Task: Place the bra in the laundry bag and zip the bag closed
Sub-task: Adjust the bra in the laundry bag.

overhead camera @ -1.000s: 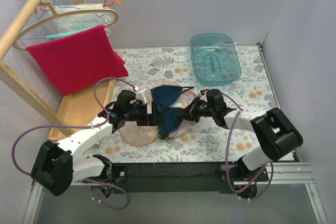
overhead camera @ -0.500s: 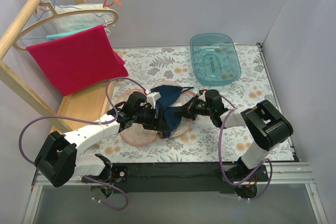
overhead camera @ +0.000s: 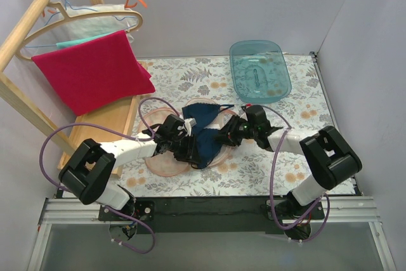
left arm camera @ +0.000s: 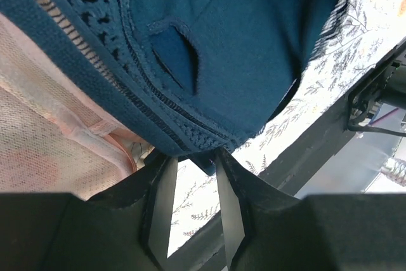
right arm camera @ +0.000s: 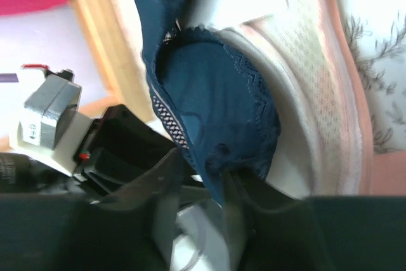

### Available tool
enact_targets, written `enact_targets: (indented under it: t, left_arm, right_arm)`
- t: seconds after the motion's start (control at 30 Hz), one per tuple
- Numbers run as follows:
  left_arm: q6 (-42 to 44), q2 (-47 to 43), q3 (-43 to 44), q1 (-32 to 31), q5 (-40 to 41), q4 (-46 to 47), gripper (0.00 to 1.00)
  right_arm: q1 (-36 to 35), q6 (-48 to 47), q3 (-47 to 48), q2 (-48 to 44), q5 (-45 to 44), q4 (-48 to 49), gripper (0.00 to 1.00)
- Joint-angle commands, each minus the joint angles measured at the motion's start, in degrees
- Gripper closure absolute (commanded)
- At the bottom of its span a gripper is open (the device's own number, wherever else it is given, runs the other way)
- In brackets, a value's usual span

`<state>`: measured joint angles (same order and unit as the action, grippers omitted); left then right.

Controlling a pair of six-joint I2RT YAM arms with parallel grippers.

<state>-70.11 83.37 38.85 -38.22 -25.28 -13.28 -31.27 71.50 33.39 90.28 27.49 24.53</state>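
Status: loading step, zip not yet started.

Left gripper point(left arm camera: 196, 163): the two fingers are drawn to a narrow gap. The floral table cover point(left arm camera: 355, 36) shows through that gap lower down. At the tips, a corner of the lace hem of the small dark navy fabric bra point(left arm camera: 241, 49) dips in between them. Cannot tell whether the hem is pinched or only resting there. Left of the fingers lies the pale mesh lining and pink edge of the peach-pink padded laundry bag point(left arm camera: 38, 157), lying open.

Bra position, top view: spread over the middle of the bag, between the two sets of fingertips, with one cup reaching past them toward the far side. How much is tucked under the bag's rim is not clear.

Right gripper point(right arm camera: 200, 182): fingers part-way apart. A fold of the navy cup hangs between them, against one finger, and looks loose, not clamped. Beyond the tips the cup nests against the bag's mesh lining and pink rim.

Handling judgement: the bra is light, soft and floppy, and the cups are likely springy enough to pop back out. The lace and thin straps could snag on fingertips or in the zipper teeth. Best hold is the hem band or the bridge between the cups, not a strap. The bag is limp too, so one gripper should pin its rim while the other pulls the zip.
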Motion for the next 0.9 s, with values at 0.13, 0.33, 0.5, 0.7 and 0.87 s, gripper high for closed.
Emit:
enact_targets:
  t: [0.13,0.33,0.5,0.7,0.87]
  left_arm:
    - [-0.47,0.65,0.61,-0.19,1.55,0.71,0.7]
    - [-0.12,0.3,2.37,-0.19,2.07,-0.87,0.69]
    - [-0.47,-1.19,3.42,-0.28,3.04,-1.57,0.69]
    - [-0.29,-3.83,7.11,-0.19,4.97,-5.52,0.67]
    - [-0.38,-7.69,7.82,-0.19,6.29,-7.29,0.65]
  right_arm:
    - [-0.99,-30.71,13.37,-9.76,-12.8,-35.16,0.53]
    - [-0.99,-37.92,11.97,-17.33,-11.85,-43.33,0.49]
    - [-2.04,-39.95,11.35,-19.87,-10.17,-46.77,0.5]
    - [-2.66,-39.69,15.39,-17.78,-6.65,-49.22,0.45]
    - [-3.8,-38.02,14.0,-17.15,-6.57,-50.38,0.53]
